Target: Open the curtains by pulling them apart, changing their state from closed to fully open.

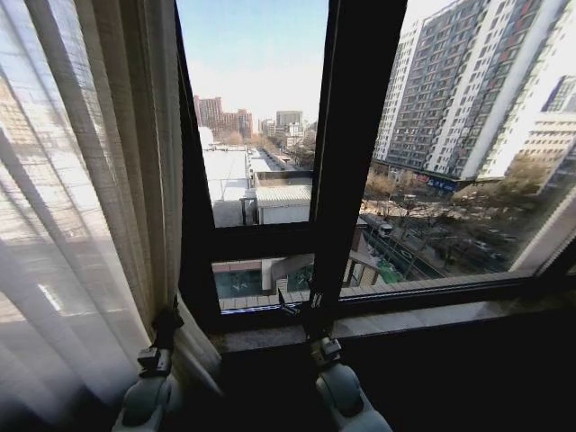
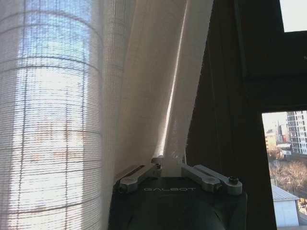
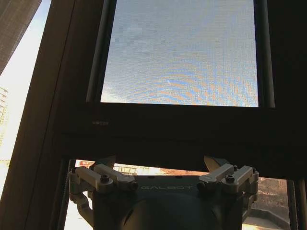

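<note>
Our left gripper (image 2: 170,165) pinches a fold of the sheer curtain (image 1: 81,207), bunched at nine o'clock of the window (image 1: 261,117). Our right gripper (image 3: 163,165) hangs wide open at the frame (image 3: 72,120). The cloth looks light, limp and snag-prone; we judge a bunched pleat edge the best hold.

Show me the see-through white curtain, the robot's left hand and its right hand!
Sheer white pleated fabric curtain (image 1: 72,207), head view, on its lit folds.
Left hand (image 2: 170,165), left wrist view, between fingertips pinching a curtain fold.
Right hand (image 3: 160,165), right wrist view, in the gap between its open fingers.
</note>
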### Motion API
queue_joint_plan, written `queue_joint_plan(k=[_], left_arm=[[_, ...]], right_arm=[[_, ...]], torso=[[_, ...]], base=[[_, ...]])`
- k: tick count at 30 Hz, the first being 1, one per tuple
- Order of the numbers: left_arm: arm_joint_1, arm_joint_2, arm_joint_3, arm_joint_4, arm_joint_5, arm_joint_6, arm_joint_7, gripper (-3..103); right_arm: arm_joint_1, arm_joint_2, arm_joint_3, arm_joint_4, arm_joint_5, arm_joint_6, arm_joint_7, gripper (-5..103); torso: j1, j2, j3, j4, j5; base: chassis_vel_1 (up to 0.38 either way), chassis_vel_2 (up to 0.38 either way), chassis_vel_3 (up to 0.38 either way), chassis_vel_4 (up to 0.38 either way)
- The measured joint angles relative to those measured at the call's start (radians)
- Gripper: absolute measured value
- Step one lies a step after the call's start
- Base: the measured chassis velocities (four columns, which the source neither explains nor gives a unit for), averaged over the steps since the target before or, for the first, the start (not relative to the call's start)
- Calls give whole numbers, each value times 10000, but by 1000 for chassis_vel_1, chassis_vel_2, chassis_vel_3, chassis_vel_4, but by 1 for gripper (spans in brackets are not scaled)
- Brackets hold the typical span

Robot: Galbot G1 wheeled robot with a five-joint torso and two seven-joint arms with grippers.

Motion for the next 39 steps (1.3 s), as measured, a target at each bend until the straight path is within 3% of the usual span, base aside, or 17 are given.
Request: queue_joint_plan(k=[30,39], left_arm=[[-33,-71,-10,150,12,-86,-8,0],[20,-68,-88,116,3,-99,-42,0]], right_arm=[[0,0,0,0,0,0,0,100],[0,3,-3,0,0,0,-1,100]], torso=[[0,0,-1,-2,7],[0,1,-1,2,1]], base=[[349,356,-357,-354],[167,165,-174,-183]])
